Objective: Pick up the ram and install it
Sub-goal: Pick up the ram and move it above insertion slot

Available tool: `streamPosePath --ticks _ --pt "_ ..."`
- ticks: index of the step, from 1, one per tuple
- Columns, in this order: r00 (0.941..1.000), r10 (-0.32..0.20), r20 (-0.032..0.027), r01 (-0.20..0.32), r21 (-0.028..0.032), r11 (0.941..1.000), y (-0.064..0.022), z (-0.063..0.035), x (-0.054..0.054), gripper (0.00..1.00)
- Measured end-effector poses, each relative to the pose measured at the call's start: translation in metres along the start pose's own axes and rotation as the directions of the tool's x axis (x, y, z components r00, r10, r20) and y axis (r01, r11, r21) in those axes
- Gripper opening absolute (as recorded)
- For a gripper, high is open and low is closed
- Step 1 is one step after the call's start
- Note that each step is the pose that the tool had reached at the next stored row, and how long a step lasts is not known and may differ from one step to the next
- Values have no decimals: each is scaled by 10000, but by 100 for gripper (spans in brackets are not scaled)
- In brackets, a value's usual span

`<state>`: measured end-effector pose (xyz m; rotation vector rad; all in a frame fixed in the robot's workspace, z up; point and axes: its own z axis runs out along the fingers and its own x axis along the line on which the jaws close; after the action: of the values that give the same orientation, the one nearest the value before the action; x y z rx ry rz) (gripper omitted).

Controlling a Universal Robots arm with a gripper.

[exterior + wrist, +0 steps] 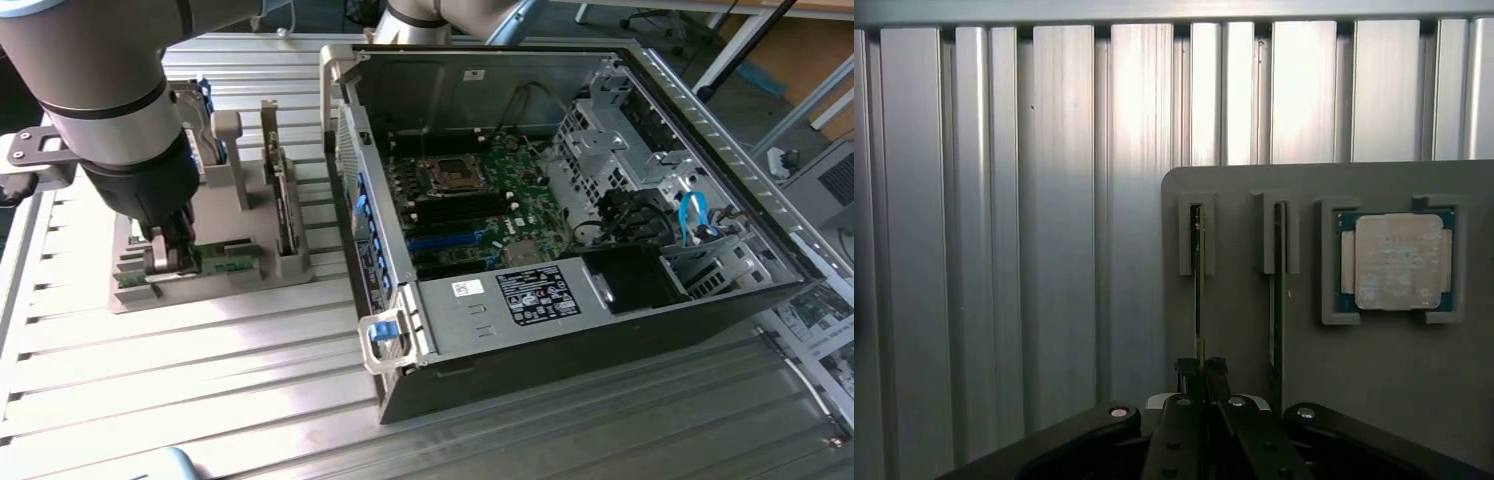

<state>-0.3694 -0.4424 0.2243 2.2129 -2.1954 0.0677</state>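
ram (1198,262): stands on edge in a slot of the grey holder (1239,330), on the slatted metal table (200,390) at the exterior view's left. it is well apart from the open pc case (561,330) on the exterior view's right.

gripper (1202,368): clenched on the ram's upper edge, arm straight above the holder. the board sits in its slot, not yet lifted.

step in hand, as judged: the pick.
- pinch should sit square across the thin board.
- pull should run in line with the slot guides, with no twist, or the board may bind or flex.
- a second stick (1279,290) stands just beside it, so there is little room to drift sideways.

views compared:
- wrist view gives the board edge-on between the finger pads (1189,368), the neighbouring stick, and a square processor chip (1397,262) in its own pocket of the holder.
- exterior view gives the case lying open with the motherboard (487,190) exposed inside, and the gap between holder and case.
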Motion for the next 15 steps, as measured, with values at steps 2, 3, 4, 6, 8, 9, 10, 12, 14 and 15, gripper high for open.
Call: streamPosePath --ticks 2,3,4,6,8,9,10,12,14,15 --pt "10000 0 0 0 0 10000 0 -9 1 12" --pt "10000 0 0 0 0 10000 0 -19 1 12" --pt "10000 0 0 0 0 10000 0 -25 1 12" --pt "10000 0 0 0 0 10000 -1 -37 2 12" --pt "10000 0 0 0 0 10000 -1 -51 3 12" --pt "10000 0 0 0 0 10000 -1 -56 3 12" --pt "10000 0 0 0 0 10000 -1 -64 3 12" --pt "10000 0 -1 0 -1 10000 -1 -76 4 12" --pt "10000 0 0 0 0 10000 -1 -89 4 12" --pt "10000 0 0 0 0 10000 -2 -96 5 12"
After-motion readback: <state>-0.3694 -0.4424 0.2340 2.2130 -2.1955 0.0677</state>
